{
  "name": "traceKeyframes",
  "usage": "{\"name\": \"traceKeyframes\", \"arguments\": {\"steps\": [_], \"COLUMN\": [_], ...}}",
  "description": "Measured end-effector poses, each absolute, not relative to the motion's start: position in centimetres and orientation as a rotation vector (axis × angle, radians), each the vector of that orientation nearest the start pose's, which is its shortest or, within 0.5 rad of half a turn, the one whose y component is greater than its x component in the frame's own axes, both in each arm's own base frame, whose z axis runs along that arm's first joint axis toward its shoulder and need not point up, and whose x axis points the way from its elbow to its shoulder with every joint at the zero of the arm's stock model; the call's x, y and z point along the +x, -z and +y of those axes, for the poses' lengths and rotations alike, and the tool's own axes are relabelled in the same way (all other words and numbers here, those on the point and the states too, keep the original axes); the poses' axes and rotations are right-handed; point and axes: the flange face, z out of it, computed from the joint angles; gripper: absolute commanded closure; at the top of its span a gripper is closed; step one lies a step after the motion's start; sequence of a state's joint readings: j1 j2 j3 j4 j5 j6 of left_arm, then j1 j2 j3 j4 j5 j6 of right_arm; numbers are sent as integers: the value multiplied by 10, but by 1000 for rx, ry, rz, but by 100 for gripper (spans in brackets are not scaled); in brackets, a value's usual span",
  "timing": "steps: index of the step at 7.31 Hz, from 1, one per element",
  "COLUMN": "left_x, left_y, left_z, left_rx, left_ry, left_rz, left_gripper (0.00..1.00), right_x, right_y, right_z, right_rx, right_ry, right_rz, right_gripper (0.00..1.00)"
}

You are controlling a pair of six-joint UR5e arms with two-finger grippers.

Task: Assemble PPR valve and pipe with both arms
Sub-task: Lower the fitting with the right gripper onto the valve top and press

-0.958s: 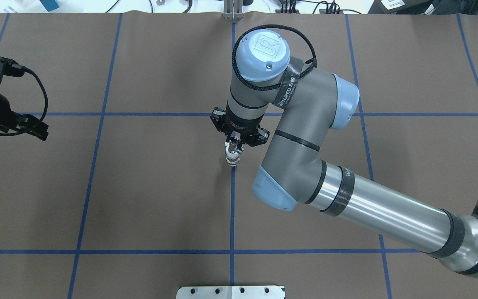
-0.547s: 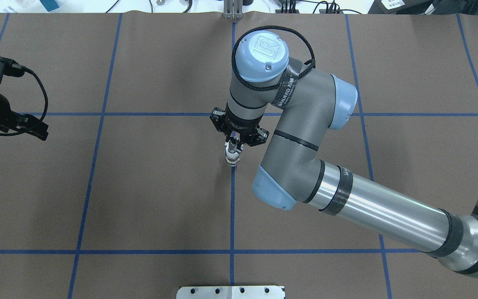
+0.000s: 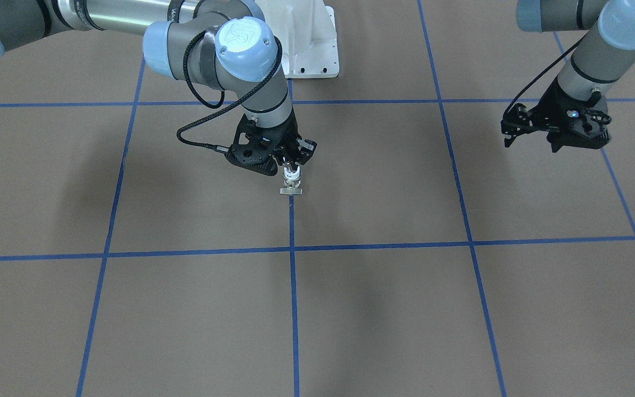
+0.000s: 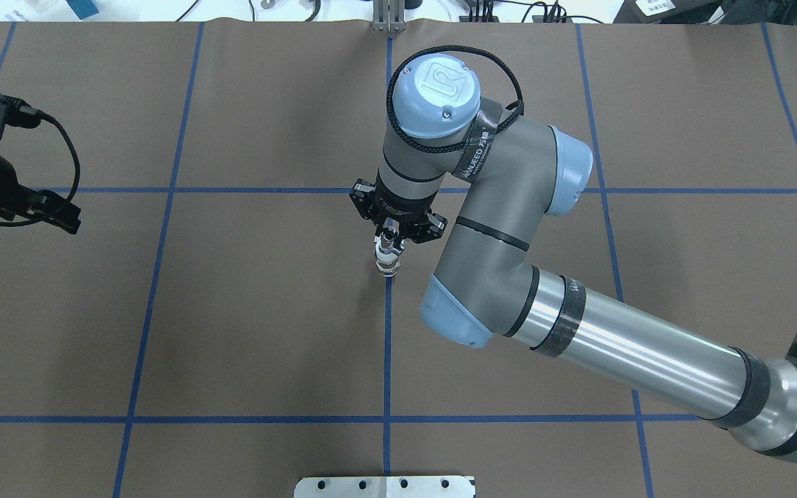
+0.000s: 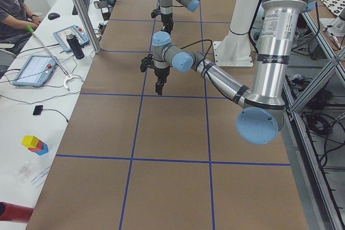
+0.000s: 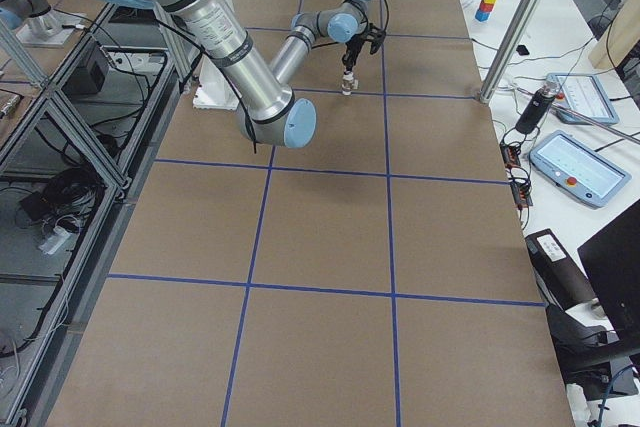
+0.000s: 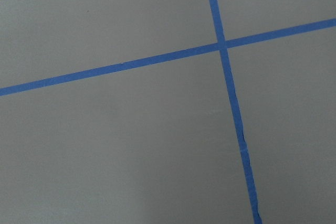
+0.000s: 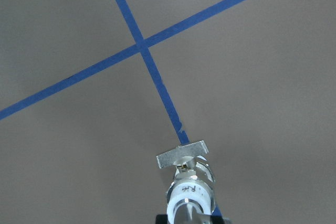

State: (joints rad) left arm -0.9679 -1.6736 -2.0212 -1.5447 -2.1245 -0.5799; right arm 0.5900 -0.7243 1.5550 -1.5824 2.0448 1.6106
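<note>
My right gripper (image 4: 389,243) (image 3: 291,167) points down over the table's middle, shut on a small valve and pipe piece (image 4: 387,263) (image 3: 291,184). The right wrist view shows a white pipe stub (image 8: 188,199) running into a metal valve body with a flat silver end (image 8: 182,153) pointing at the blue tape line. I cannot tell whether that end touches the table. My left gripper (image 4: 59,216) (image 3: 559,144) hangs far off at the table's left side with nothing in it. Its fingers are wide apart.
Brown paper with a grid of blue tape lines (image 4: 386,346) covers the table. The white bolted pedestal (image 3: 309,44) stands at the robot's side. Tablets and a seated person (image 5: 13,9) are at a side desk.
The right arm's wrist and elbow joints have drifted slightly left. The gripper and the held piece stay at the same spot. The left arm has not moved.
</note>
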Motion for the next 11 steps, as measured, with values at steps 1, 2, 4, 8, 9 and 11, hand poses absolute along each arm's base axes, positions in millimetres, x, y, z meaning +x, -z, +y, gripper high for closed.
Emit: {"name": "traceKeyframes", "arguments": {"steps": [1,2,4,8,9,11], "left_x": [220,220,220,219,219,220], "left_y": [-402,-401,-400,-399,-400,-402], "left_z": [-463,-462,-462,-462,-462,-462], "left_rx": [125,126,128,130,128,125], "left_ry": [-168,-167,-168,-167,-166,-166], "left_rz": [736,736,738,739,738,736], "left_gripper": [1,1,1,1,1,1], "right_x": [-546,-547,-548,-548,-548,-548], "right_y": [-143,-144,-144,-144,-145,-147], "right_z": [-471,-470,-469,-469,-469,-469], "right_rx": [-214,-215,-216,-216,-217,-217], "right_ry": [-390,-390,-389,-390,-390,-390], "right_rz": [-898,-896,-896,-896,-896,-893], "right_gripper": [100,100,95,50,45,45]}}
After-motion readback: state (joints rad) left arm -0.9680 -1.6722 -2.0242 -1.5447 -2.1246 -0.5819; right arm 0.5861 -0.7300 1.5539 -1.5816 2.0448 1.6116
